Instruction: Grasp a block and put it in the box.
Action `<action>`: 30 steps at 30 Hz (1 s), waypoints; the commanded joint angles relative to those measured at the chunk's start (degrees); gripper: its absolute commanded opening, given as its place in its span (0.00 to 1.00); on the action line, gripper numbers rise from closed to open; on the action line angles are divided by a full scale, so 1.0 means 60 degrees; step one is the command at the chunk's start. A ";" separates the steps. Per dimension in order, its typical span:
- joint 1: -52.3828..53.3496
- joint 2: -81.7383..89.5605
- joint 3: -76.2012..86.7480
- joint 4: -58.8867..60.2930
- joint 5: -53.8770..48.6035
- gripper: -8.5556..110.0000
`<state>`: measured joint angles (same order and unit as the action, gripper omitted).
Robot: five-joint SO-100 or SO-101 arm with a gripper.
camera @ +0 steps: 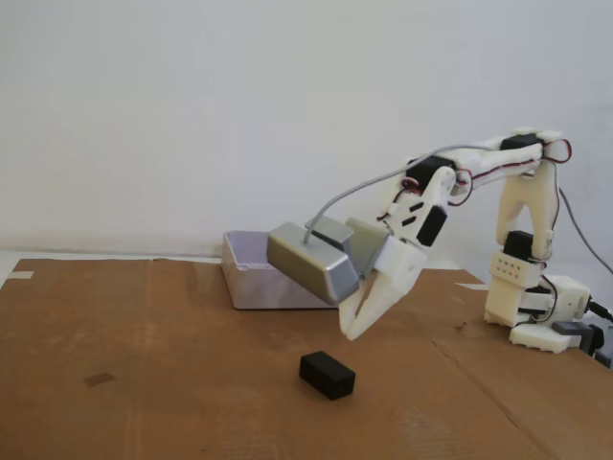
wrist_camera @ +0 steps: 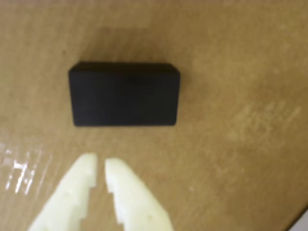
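The block (wrist_camera: pixel 124 94) is a small matte black brick lying flat on brown cardboard; in the fixed view the block (camera: pixel 327 374) sits near the front centre. My gripper (wrist_camera: pixel 101 163) hangs above it with its white fingertips nearly touching and nothing between them. In the fixed view the gripper (camera: pixel 351 331) points down, a little above and to the right of the block, not touching it. The box (camera: pixel 251 273), a pale lavender-grey tray, stands at the back behind the arm's silver camera module, which hides part of it.
Brown cardboard (camera: pixel 144 383) covers the table. The arm's white base (camera: pixel 536 307) stands at the right edge. A white wall closes the back. A strip of shiny tape (wrist_camera: pixel 19 173) lies on the cardboard at the left in the wrist view.
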<state>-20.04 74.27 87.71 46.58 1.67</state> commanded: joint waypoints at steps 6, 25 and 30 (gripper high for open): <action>0.0029 -0.0308 -0.1128 -0.1934 0.0015 0.07; 0.0088 -0.0264 -0.1128 -0.1846 0.0015 0.08; 0.0132 -0.0264 -0.1143 -0.1611 0.0015 0.07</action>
<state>-20.04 69.70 87.71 37.44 1.67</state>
